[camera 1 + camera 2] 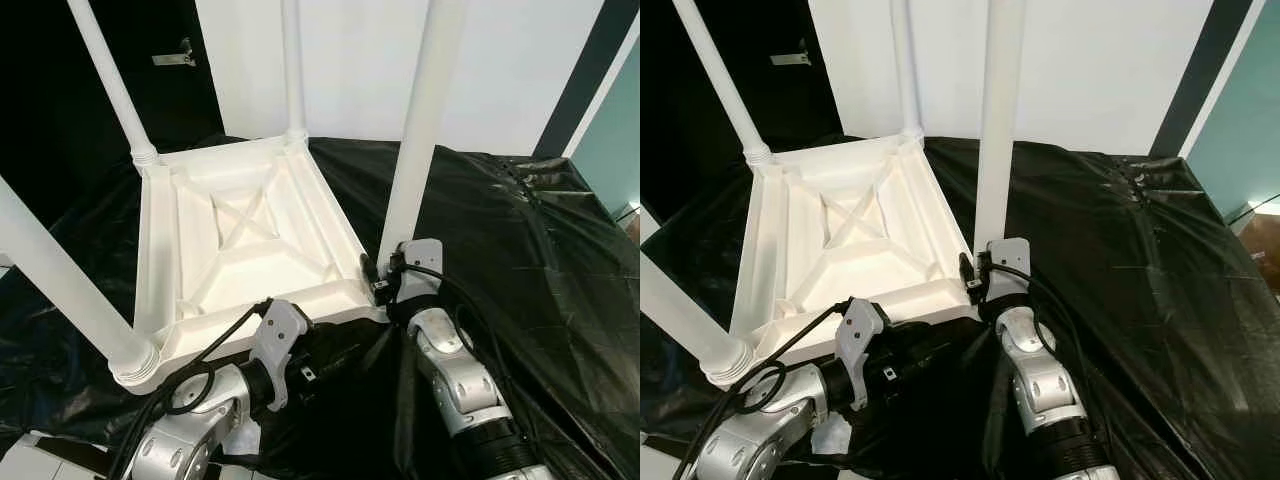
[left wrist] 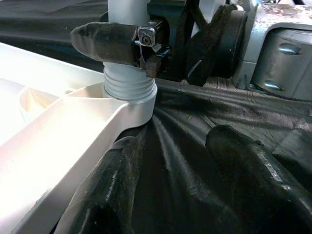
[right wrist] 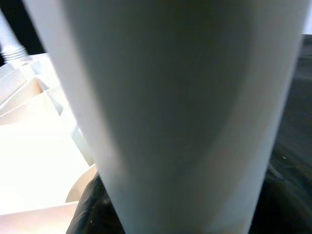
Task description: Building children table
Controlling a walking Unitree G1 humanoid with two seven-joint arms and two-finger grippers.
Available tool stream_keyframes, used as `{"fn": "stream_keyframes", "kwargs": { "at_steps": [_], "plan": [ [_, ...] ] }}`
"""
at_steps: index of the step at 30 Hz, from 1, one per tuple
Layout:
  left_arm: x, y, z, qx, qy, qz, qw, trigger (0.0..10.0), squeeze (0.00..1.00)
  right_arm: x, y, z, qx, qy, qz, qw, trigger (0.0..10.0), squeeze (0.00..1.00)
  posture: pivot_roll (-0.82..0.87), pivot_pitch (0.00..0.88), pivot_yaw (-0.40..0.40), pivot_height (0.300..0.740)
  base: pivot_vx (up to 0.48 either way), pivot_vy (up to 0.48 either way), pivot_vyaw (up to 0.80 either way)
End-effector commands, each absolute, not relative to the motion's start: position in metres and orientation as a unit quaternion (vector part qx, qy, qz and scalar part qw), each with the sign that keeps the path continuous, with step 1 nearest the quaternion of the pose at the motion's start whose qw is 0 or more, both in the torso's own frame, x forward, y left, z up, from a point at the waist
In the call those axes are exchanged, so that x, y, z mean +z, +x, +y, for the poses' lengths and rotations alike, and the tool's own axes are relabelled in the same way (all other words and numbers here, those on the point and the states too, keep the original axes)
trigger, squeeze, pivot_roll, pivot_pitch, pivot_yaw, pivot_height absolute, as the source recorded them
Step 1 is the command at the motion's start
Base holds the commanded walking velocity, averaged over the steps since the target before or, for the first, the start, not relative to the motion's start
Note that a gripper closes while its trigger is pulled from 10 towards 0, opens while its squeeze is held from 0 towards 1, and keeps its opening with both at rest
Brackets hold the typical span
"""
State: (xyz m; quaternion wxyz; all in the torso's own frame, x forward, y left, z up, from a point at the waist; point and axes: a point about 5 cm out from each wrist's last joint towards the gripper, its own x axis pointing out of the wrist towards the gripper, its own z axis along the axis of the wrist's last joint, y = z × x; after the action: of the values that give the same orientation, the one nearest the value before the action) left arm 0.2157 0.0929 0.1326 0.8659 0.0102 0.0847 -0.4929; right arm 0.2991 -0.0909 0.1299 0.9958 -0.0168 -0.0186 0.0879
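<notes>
Left eye view: right pincer (image 1: 376, 277) around table leg (image 1: 420, 130).

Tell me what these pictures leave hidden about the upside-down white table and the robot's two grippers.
- Leg tops: cut off by the upper or left edge in both eye views.
- Right gripper at that leg's base: the far finger is behind the leg; the right wrist view is mostly blurred leg.
- Left gripper: its finger bases are cut off by the left wrist view's bottom edge.
- Table top face: lies down against the black sheet.
</notes>
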Motion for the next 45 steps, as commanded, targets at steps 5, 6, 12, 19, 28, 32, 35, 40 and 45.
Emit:
{"fn": "stream_keyframes", "kwargs": {
  "at_steps": [5,6,12,19,28,32,35,40,45],
  "plan": [
    [0.133,0.216,0.090,-0.500,0.008,0.087,0.862,10.0,0.00,0.120,0.296,-0.098,0.054,-0.019,0.012,0.998,10.0,0.00,-0.03,0.000,-0.008,0.740,0.000,0.000,0.00],
    [0.134,0.217,0.090,-0.499,0.008,0.086,0.862,10.0,0.00,0.122,0.296,-0.098,0.049,-0.018,0.009,0.999,10.0,0.00,-0.03,0.000,-0.007,0.740,0.000,0.000,0.00],
    [0.135,0.219,0.088,-0.496,0.007,0.083,0.864,10.0,0.00,0.130,0.295,-0.100,0.054,-0.013,-0.011,0.998,10.0,0.36,-0.03,0.000,-0.004,0.740,0.000,0.000,0.00],
    [0.135,0.217,0.093,-0.490,0.007,0.088,0.867,10.0,0.00,0.140,0.285,-0.125,0.122,-0.009,-0.043,0.991,10.0,1.00,-0.03,0.000,-0.006,0.740,0.000,0.000,0.00],
    [0.135,0.218,0.092,-0.489,0.006,0.088,0.868,10.0,0.00,0.141,0.274,-0.152,0.247,-0.031,-0.043,0.968,10.0,1.00,-0.03,0.000,-0.004,0.740,0.000,0.000,0.00],
    [0.136,0.218,0.093,-0.490,0.005,0.089,0.867,10.0,0.00,0.141,0.277,-0.158,0.305,-0.047,-0.032,0.951,10.0,1.00,-0.03,0.000,-0.003,0.740,0.000,0.000,0.00],
    [0.136,0.219,0.092,-0.490,0.006,0.089,0.867,10.0,0.00,0.142,0.284,-0.159,0.344,-0.055,-0.020,0.937,10.0,1.00,-0.03,0.000,-0.003,0.740,0.000,0.000,0.00],
    [0.136,0.220,0.092,-0.490,0.007,0.087,0.867,10.0,0.00,0.146,0.296,-0.152,0.381,-0.070,-0.020,0.922,10.0,0.58,-0.03,0.000,-0.006,0.740,0.000,0.000,0.00],
    [0.136,0.221,0.093,-0.483,0.007,0.085,0.871,10.0,0.00,0.148,0.308,-0.133,0.434,-0.090,-0.017,0.896,10.0,0.00,-0.01,0.000,-0.020,0.740,0.000,0.000,0.00]
  ]
}}
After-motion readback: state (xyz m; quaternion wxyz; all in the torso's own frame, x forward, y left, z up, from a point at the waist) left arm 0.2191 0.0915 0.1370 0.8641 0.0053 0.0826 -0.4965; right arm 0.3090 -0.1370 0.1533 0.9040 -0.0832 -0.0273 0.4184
